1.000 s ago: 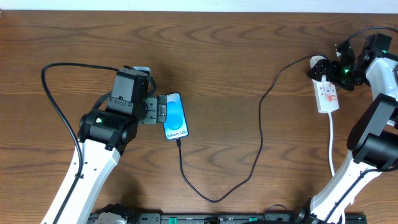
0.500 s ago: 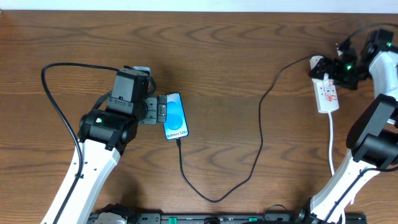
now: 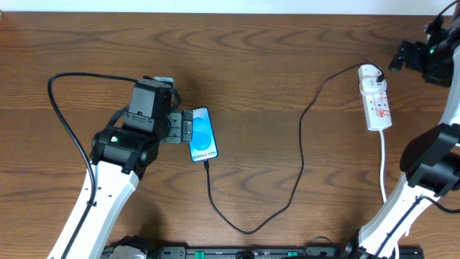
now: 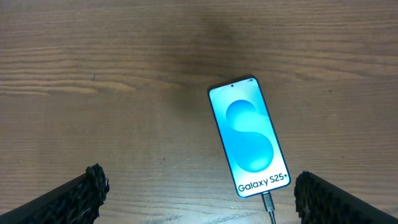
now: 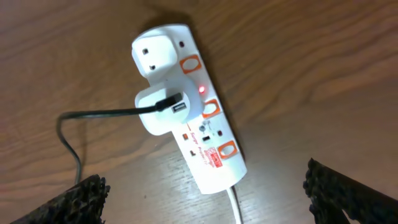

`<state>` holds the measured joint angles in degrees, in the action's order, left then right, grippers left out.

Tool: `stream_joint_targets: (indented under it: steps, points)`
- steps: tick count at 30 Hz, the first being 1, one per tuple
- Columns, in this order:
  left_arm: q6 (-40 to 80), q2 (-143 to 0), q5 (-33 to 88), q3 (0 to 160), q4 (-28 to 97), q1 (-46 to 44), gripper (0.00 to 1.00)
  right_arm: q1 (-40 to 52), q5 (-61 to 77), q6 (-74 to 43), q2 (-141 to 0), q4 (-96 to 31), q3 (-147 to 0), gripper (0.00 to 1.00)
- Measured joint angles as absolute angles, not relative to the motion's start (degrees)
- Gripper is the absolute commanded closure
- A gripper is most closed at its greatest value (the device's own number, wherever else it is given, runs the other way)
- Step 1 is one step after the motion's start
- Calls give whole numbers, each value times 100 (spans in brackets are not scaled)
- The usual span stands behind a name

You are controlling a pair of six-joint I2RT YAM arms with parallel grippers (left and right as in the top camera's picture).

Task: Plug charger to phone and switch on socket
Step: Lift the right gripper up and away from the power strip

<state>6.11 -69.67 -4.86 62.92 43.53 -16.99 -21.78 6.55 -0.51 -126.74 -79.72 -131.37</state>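
Slim glossy phone (image 4: 250, 138), thin black charger (image 5: 99, 113), elongated white socket (image 5: 211, 140).

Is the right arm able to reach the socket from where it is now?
Likely yes: the right fingers hang open near the socket, and nothing lies between them.

"Galaxy S25+" on phone (image 4: 251, 136) screen

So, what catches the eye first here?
The phone, screen glowing bright blue, lies left of centre with the black charger cable plugged into its bottom edge. At the far right, the white socket strip shows a small red light lit.
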Motion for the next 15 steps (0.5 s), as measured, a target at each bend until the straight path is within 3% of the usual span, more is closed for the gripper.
stream_joint_targets:
  steps: [15]
  points:
    - [611, -6967, -486, 6292, 4353, -1699, 2, -2178, 615, -237, -12672, -8036, -13334, 1]
